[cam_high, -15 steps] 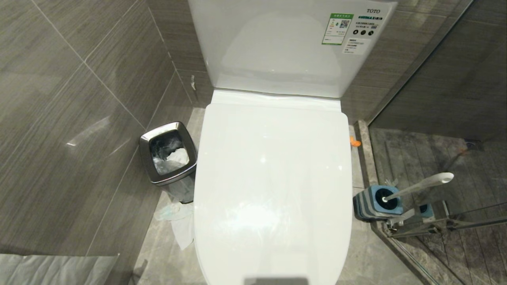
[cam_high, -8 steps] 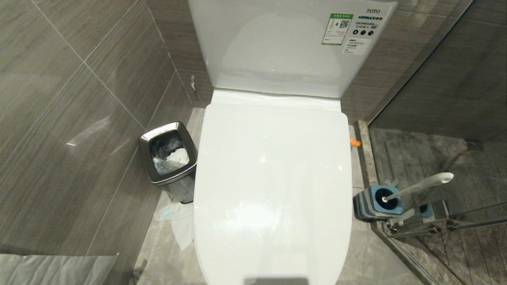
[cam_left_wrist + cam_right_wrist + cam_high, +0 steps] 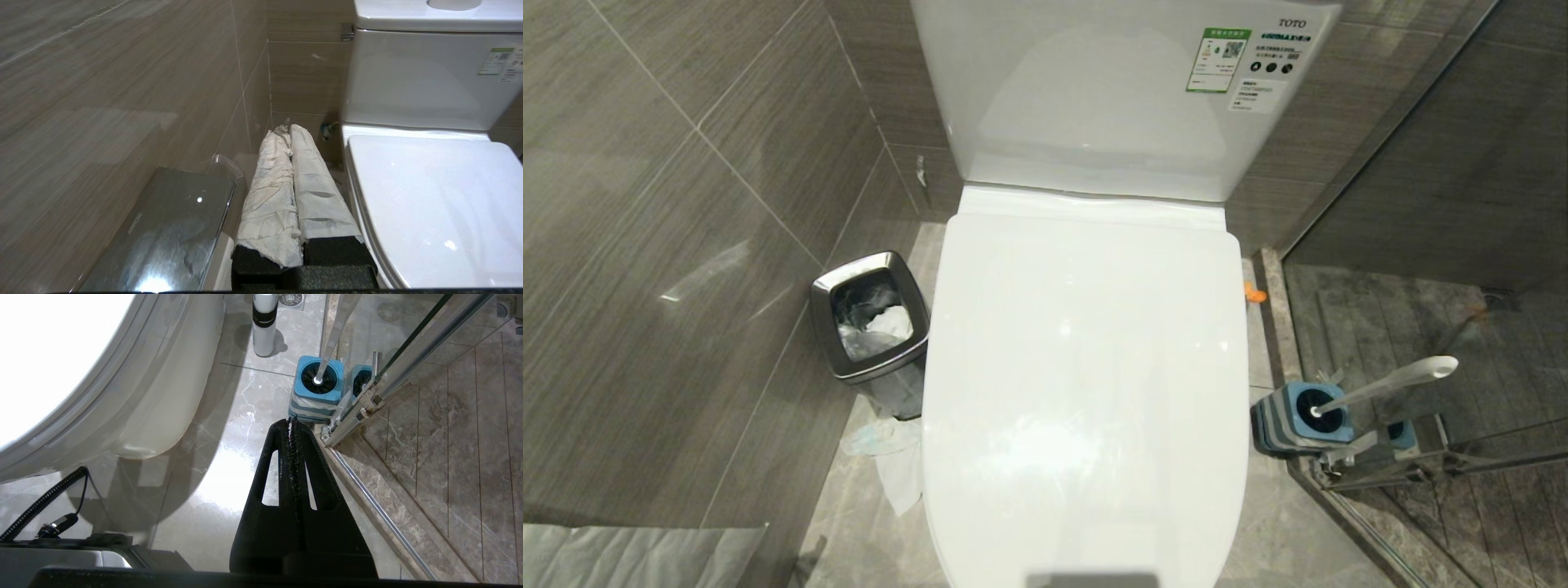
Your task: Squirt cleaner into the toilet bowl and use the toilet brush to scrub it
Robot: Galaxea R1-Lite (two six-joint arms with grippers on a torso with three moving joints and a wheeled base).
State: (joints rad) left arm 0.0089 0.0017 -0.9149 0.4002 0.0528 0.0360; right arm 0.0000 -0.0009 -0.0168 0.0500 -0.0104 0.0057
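Observation:
The toilet bowl fills the middle of the head view with its white lid down, so the basin is hidden. On the floor to its right, the toilet brush leans in its blue-and-grey holder. The cleaner stands on the floor beyond the holder, and only its orange cap peeks out past the lid. My left gripper, its fingers wrapped in white paper, is shut and empty beside the toilet's left side. My right gripper is shut and empty over the floor, just short of the holder.
A small steel bin stands against the tiled wall left of the toilet, with crumpled paper on the floor in front of it. A glass shower door and its metal rail close off the right side behind the brush holder.

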